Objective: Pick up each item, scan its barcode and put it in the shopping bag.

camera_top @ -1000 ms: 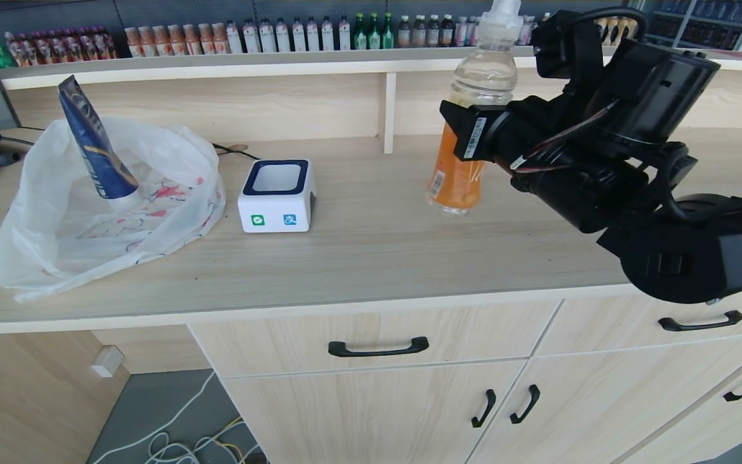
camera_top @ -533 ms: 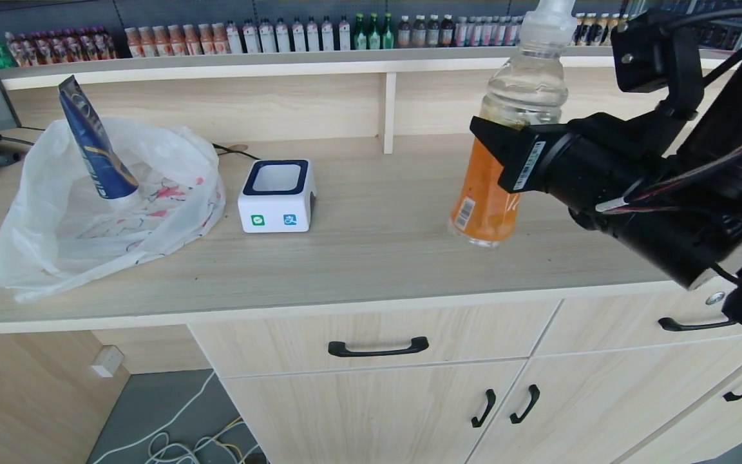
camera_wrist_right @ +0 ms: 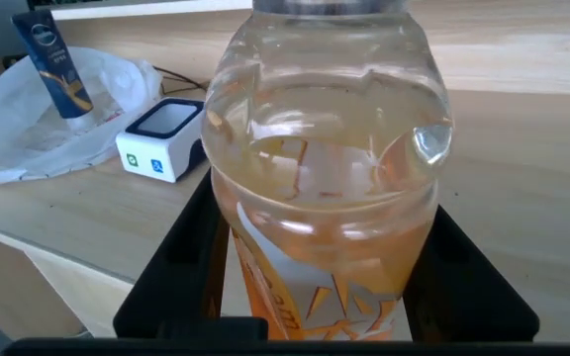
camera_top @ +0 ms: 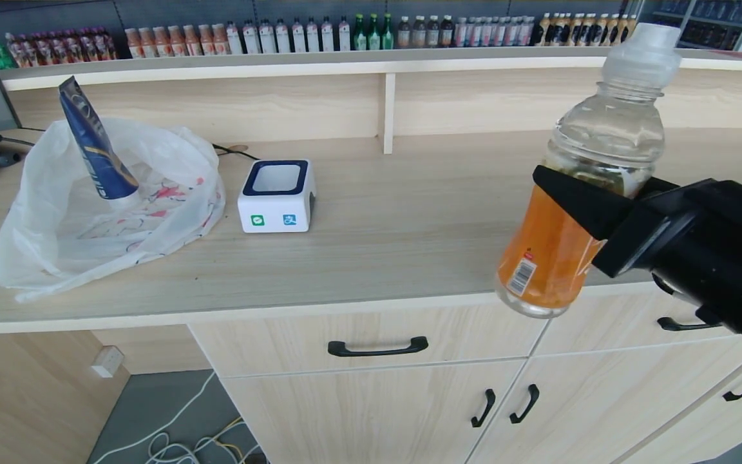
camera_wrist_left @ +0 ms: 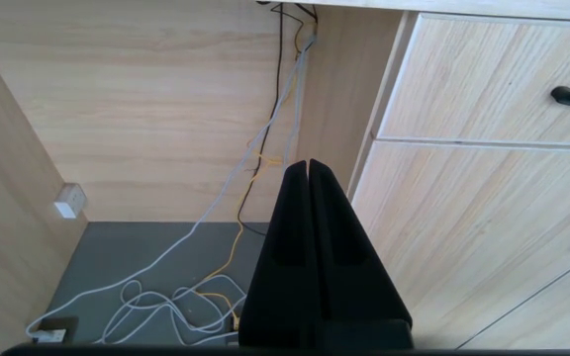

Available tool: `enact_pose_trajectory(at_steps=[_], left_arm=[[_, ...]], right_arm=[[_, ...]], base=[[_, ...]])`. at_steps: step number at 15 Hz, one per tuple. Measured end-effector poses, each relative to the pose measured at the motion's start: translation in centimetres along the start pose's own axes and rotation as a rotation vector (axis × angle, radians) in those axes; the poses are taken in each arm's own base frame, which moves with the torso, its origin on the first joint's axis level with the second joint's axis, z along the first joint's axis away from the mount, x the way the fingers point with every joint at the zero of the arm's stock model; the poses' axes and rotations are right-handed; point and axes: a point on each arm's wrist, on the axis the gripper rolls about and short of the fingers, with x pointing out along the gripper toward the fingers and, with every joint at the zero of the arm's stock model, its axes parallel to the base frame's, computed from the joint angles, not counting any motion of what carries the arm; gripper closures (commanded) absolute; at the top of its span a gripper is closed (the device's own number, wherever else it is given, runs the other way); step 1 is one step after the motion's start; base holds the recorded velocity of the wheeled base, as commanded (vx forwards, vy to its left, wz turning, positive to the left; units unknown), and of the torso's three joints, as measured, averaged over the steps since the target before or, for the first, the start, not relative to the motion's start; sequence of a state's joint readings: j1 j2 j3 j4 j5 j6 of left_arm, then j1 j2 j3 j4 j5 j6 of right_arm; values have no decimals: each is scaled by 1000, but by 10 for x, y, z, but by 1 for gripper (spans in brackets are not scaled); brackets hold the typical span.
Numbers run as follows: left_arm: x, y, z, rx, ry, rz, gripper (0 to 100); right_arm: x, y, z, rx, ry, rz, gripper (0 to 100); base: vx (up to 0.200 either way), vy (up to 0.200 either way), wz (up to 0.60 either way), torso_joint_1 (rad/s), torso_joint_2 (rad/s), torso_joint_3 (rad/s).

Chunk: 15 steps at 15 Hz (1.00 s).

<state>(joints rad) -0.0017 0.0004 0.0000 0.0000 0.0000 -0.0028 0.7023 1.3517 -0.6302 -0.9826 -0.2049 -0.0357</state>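
Orange drink bottle (camera_top: 564,212): clear plastic, pale cap, orange label around the lower body, barcode label near the base. Clamped at mid-body, lifted clear of the counter (camera_top: 377,258), cap tilted slightly to the right. Seen over the counter's front edge at the right, well apart from the scanner.

Right gripper (camera_top: 593,203): black, narrowed onto the bottle, one finger on each side of it.

Left gripper (camera_wrist_left: 310,247): black, fingers pressed flat together with nothing between them. Hanging low beside the cabinet front, above loose cables (camera_wrist_left: 166,307) on the floor.

Barcode scanner (camera_top: 277,195): small white box with a dark blue rim around the top window, standing on the counter just beside the bag.

Shopping bag (camera_top: 55,225): thin white plastic with red print, slumped open on the left of the counter.

Blue tube (camera_top: 94,148): standing tilted inside the bag, upper end poking above its rim.

Back shelf (camera_top: 345,61): a long row of drink bottles.
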Motion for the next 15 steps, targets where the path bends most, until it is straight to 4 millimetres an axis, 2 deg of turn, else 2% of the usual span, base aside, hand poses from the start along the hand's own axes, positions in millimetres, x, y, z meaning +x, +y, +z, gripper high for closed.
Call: enact_pose_trajectory(at_steps=[8,15], left_arm=[[0,0,0,0,0,0,100],[0,0,0,0,0,0,100]], right_arm=[[-10,5,9,156,-32,315,100],[-18,22,19,421,-5,718,100]], base=[[0,0,0,0,0,0],[0,0,0,0,0,0]])
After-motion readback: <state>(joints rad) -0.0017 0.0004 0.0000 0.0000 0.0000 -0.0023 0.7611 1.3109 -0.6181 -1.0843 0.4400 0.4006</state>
